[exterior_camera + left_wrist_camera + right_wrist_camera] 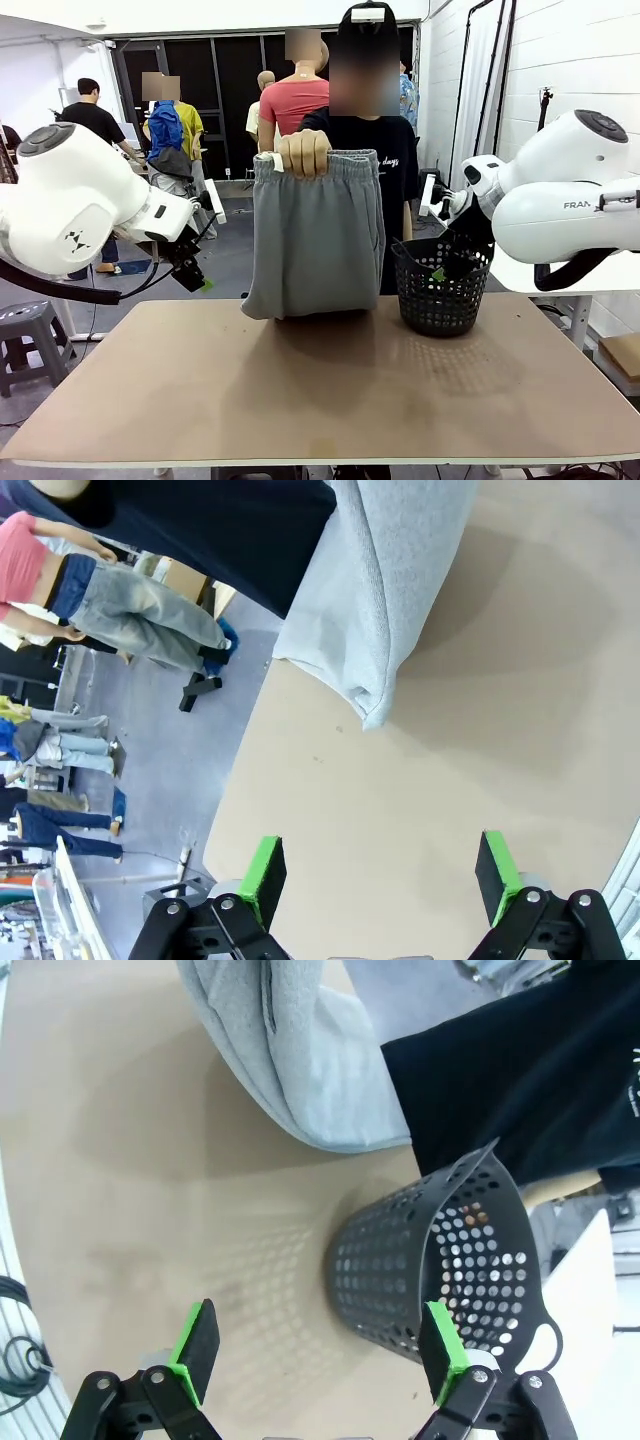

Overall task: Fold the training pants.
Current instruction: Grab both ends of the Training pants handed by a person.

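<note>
A person at the far side holds the light grey training pants (pixel 318 235) up by the waistband with one hand (pixel 304 153); the lower end rests folded on the table's far edge. In the left wrist view the pants (pixel 385 590) hang above the tabletop, and the right wrist view has the same pants (pixel 290 1050) at its top. My left gripper (pixel 195 275) hovers left of the pants, open and empty, its green pads (pixel 262 875) wide apart. My right gripper (pixel 318 1355) is open too, above the table near the basket.
A black mesh basket (pixel 441 285) stands on the table's far right, beside the pants; the right wrist view has the basket (pixel 440 1260) just ahead of the fingers. The tan table (pixel 320 400) is bare toward me. People stand farther back.
</note>
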### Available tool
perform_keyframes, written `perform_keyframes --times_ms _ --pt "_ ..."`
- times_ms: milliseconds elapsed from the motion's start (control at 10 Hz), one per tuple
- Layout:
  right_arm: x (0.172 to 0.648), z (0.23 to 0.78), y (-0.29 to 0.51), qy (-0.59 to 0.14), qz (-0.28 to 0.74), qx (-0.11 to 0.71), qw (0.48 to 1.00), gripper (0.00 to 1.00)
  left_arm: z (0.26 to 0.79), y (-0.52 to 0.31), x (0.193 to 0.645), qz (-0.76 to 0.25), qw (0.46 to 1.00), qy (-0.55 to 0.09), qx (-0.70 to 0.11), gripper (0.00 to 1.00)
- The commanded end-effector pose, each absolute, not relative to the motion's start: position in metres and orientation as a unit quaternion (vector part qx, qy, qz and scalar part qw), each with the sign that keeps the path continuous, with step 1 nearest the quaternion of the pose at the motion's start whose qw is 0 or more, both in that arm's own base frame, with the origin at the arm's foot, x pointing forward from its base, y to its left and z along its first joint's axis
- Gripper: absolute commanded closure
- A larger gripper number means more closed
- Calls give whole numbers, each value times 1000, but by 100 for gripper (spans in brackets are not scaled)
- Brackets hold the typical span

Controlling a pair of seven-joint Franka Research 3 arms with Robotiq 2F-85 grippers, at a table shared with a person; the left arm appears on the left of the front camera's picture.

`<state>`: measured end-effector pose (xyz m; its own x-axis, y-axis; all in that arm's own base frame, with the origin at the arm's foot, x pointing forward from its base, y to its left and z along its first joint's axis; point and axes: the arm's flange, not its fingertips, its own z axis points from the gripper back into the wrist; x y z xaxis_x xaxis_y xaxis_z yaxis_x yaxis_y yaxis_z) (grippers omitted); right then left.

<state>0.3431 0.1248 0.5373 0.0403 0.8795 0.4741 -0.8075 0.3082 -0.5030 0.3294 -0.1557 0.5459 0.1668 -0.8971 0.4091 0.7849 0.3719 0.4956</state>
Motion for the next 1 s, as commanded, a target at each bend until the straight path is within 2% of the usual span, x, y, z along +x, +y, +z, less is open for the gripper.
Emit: perform_keyframes --times_ms 0,500,900 --pt "355 526 124 -385 588 -58 709 0 548 -158 352 -568 750 -328 84 0" --pt "348 533 125 -373 586 -52 718 0 543 -157 339 -559 758 -324 85 0" --pt "379 505 137 -381 603 -37 700 0 536 -156 370 -578 724 -362 103 0"
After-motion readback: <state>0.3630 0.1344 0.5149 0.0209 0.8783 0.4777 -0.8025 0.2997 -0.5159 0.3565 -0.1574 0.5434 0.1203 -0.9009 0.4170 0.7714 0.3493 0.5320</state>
